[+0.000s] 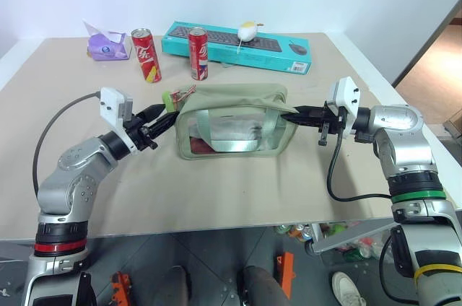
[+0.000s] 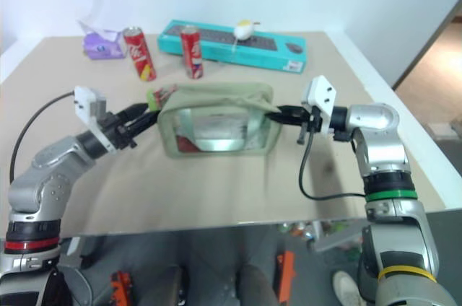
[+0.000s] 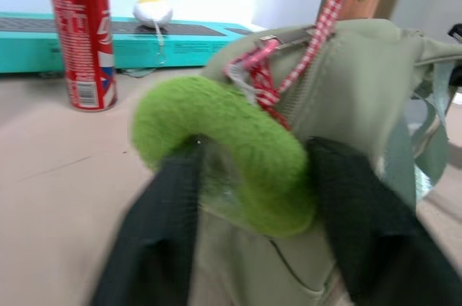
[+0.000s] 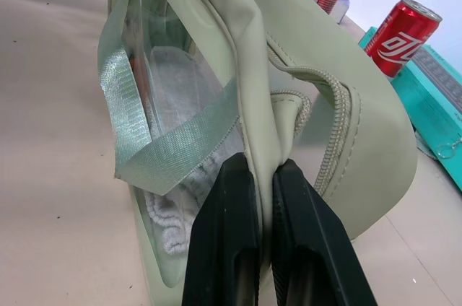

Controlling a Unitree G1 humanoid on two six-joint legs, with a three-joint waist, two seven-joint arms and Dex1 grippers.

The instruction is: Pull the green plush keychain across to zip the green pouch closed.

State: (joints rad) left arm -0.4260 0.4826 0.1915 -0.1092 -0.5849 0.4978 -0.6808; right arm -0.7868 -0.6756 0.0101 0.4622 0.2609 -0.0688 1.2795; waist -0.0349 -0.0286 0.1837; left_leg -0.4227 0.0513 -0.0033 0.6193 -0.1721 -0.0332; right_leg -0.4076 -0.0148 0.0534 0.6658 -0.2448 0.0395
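Left claw (image 3: 245, 198) straddles the green plush keychain (image 3: 216, 143) (grip unclear); right claw (image 4: 263, 198) pinches the green pouch (image 1: 238, 100)

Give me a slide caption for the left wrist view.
Left gripper straddling the green plush keychain at the green pouch, red can behind.

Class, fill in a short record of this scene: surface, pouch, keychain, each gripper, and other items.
surface: beige table
pouch: green pouch, upright mid-table
keychain: green plush keychain at the pouch's left end
left gripper: fingers either side of the keychain
right gripper: shut on the pouch's right end
other items: two red cans, teal box
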